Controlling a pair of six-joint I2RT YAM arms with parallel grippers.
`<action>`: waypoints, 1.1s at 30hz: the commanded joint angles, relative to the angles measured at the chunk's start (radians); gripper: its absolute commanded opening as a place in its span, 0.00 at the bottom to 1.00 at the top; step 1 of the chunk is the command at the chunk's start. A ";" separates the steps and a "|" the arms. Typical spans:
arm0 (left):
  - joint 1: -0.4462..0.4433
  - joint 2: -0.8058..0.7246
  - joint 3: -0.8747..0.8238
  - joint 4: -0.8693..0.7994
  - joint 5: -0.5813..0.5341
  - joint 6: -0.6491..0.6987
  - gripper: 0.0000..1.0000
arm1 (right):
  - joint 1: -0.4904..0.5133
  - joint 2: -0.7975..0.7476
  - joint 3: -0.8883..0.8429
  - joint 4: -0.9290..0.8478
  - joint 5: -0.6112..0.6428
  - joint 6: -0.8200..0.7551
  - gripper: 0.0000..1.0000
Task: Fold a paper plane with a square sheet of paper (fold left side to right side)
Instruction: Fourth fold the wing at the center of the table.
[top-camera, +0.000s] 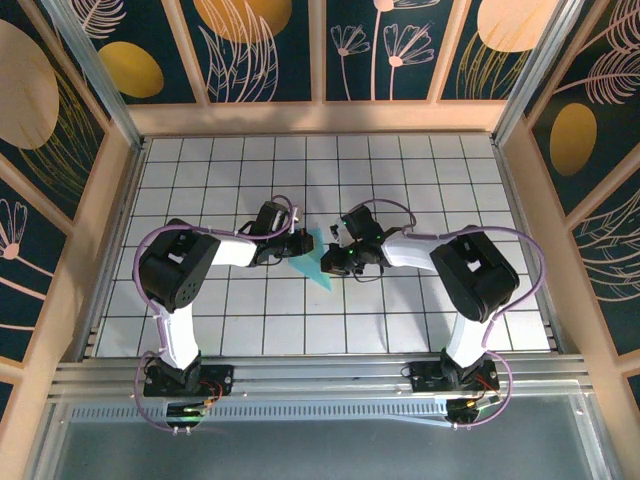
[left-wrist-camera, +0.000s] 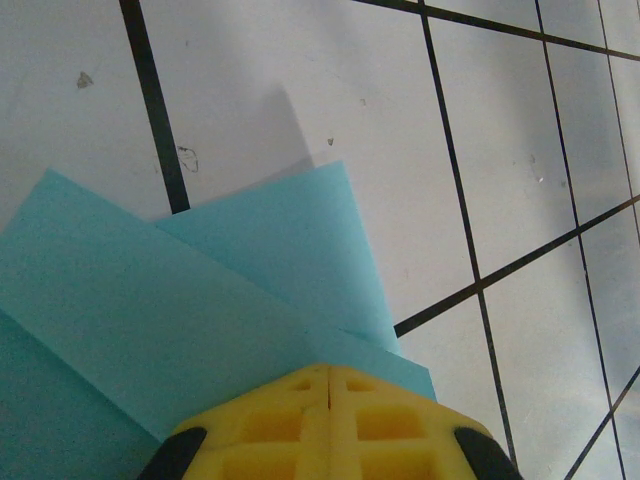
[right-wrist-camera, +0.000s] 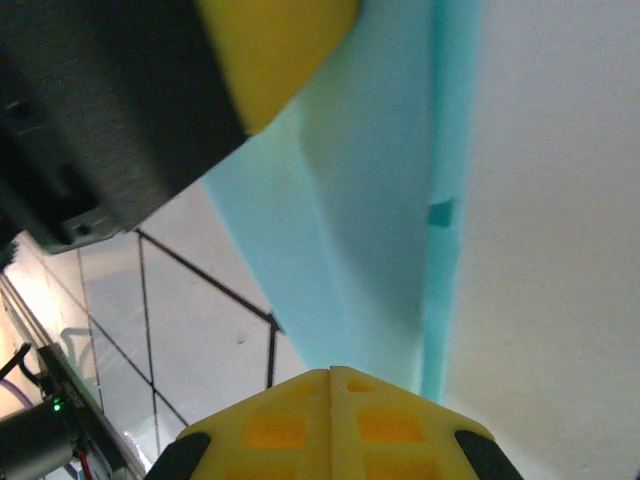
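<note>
Part-folded paper (top-camera: 315, 262) at centre frame. Left fingers (left-wrist-camera: 330, 385) and right fingers (right-wrist-camera: 330, 385) both closed tight, tips at the paper; whether either pinches it cannot be told. Advice: press flat along crease, keep edges aligned.

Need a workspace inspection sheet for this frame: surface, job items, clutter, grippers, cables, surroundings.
Surface: white tiled table, black grid lines.
Job's things: teal sheet of paper, partly folded in overlapping layers, lying between the two grippers.
Clutter: nothing seen.
Grippers: left gripper and right gripper both shut, tips at the paper; whether either pinches it cannot be told.
Cables: purple cables in wide loops, clear of the paper.
Surroundings: wooden frame with dark floral panels; metal rail at near edge.
</note>
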 joint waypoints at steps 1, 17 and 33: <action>0.011 0.023 -0.013 -0.069 -0.043 0.019 0.00 | -0.018 0.033 0.006 0.012 0.033 0.005 0.00; 0.011 -0.197 -0.035 -0.061 -0.020 -0.027 0.08 | -0.024 0.081 -0.005 -0.146 0.179 -0.071 0.00; -0.090 -0.237 -0.230 0.209 0.067 -0.286 0.00 | 0.003 0.109 0.022 -0.211 0.261 -0.076 0.00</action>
